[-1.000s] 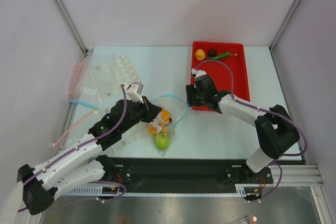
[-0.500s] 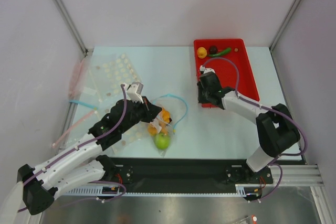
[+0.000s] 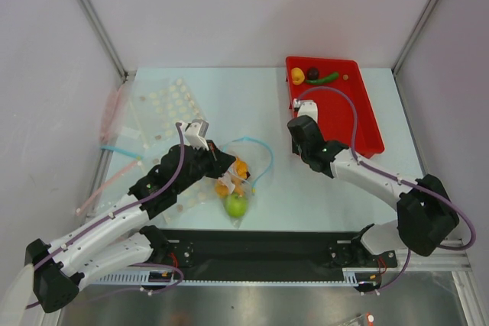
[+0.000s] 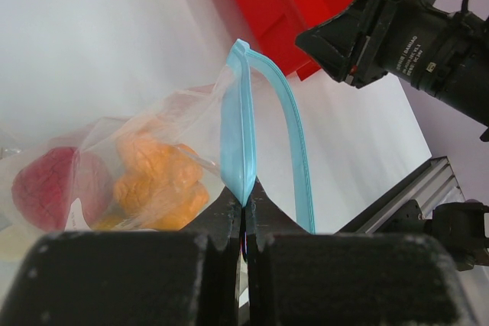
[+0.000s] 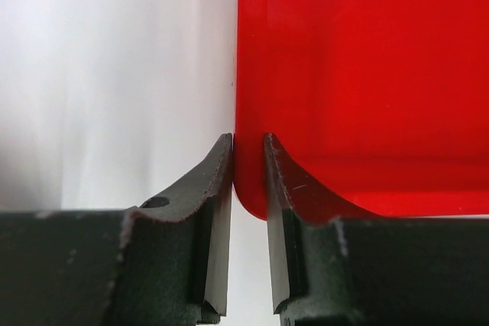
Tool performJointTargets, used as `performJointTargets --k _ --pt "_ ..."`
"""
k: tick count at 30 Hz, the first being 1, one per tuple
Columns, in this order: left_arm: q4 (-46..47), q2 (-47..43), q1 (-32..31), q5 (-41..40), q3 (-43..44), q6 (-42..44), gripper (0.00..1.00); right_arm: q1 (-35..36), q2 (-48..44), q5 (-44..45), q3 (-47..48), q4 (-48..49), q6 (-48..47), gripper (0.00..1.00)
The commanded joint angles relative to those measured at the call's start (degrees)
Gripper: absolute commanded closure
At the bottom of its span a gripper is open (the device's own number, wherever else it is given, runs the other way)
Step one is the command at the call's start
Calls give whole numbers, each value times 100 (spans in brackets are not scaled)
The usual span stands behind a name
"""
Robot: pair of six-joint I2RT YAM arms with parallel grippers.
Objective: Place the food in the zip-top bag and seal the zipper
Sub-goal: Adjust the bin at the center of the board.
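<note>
White desk (image 3: 229,101) between white walls. Left tool (image 4: 244,198) pinches the zipper (image 4: 294,124), holding the bag (image 4: 153,135) open mid-desk, with bunch (image 3: 238,169) and apple (image 3: 235,204) inside. Right tool (image 5: 248,154) pinches the tray (image 3: 344,112) wall at its near corner. Chili (image 3: 325,79) and two pieces remain at the far end. Keep the mouth raised and steady.

The clear zip-top bag (image 3: 223,191), its light-blue zipper (image 4: 238,124) unsealed, lies by the near edge, holding the orange bunch (image 3: 238,169) and green apple (image 3: 235,204). The yellow piece (image 3: 296,76), purple ball (image 3: 312,73) and green chili (image 3: 325,79) sit near the far right corner.
</note>
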Motion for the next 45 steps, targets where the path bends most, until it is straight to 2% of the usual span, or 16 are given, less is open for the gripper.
performJointTargets --k 1,6,13,18,20,22,24,38,43,45 --pt "166 -68 -20 -41 93 65 100 30 -401 1046 -93 556 -21 100" --pt "175 2 -20 -23 111 65 100 197 -666 1495 -471 1170 -117 100" --pt "167 11 -20 -50 111 74 100 171 -17 845 -288 979 49 100" --pt "167 -6 -20 -41 119 74 100 197 800 -226 72 926 182 98" --pt "158 -15 -20 -58 111 74 100 206 916 -917 240 900 42 74" --pt "166 -15 -20 -58 119 83 100 250 864 -1080 241 996 -21 46" --pt "149 -24 -20 -58 128 74 100 268 697 -1063 74 1119 -21 40" --pt "123 -68 -20 -32 128 83 100 224 -595 -263 -532 1224 50 39" --pt "114 -103 -20 -50 119 92 100 241 -1447 -325 -1042 1795 -29 37" --pt "123 -86 -20 -41 128 92 100 241 -1763 -316 -1279 1979 -38 34"
